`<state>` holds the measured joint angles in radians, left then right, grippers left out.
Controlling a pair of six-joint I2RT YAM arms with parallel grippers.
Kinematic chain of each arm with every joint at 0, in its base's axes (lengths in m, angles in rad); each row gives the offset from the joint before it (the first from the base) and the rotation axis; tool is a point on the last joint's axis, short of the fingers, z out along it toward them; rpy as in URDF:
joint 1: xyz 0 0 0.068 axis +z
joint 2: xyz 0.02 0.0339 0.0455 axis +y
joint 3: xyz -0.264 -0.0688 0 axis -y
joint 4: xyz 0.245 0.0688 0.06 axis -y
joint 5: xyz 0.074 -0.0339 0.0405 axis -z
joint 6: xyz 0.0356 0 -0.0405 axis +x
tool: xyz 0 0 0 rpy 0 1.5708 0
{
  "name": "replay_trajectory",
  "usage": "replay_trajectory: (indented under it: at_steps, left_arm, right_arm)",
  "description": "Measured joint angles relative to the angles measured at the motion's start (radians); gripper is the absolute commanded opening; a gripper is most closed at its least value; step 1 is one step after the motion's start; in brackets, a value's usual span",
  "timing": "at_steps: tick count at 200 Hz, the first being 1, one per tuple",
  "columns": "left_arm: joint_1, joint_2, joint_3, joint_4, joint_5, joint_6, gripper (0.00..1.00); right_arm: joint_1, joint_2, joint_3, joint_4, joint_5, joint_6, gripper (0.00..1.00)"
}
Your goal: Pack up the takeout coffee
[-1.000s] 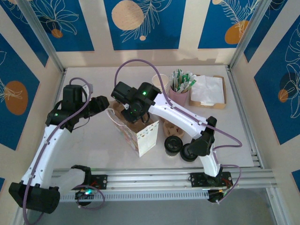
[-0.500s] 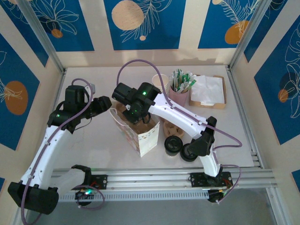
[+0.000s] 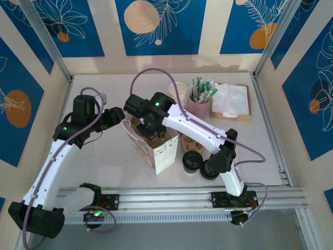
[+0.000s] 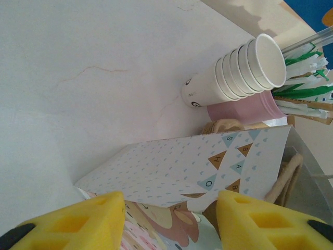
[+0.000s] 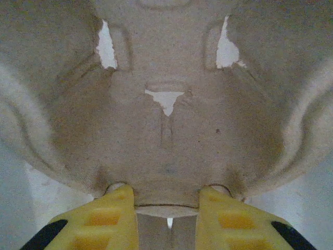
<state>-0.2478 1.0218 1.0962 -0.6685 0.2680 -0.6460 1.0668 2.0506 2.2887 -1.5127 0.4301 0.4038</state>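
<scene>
Right gripper (image 5: pixel 166 200) is clamped on the rim of a pulp cup carrier (image 5: pixel 166 130), at the mouth of the paper bag (image 3: pixel 158 151). Left gripper (image 4: pixel 169 213) is half open with the bag's top edge between its 2 fingers, gripping nothing. Takeout coffee (image 3: pixel 191 160) stands on the table (image 3: pixel 104 151), just right of the bag.

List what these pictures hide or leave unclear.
- Inside of the bag: top view, the right arm covers its mouth.
- The black item beside the coffee: top view, that arm's elbow overlaps it.
- Whether the right gripper grips the cardboard tray: right wrist view, too close to tell.
</scene>
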Motion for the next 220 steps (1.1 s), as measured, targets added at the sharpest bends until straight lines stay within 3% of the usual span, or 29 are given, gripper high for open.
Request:
replay_trajectory:
  at_steps: [220]
  left_arm:
    - [-0.019, 0.000, -0.010, 0.003, -0.089, -0.030, 0.51]
  right_arm:
    - [0.009, -0.064, -0.057, 0.027, -0.016, -0.042, 0.28]
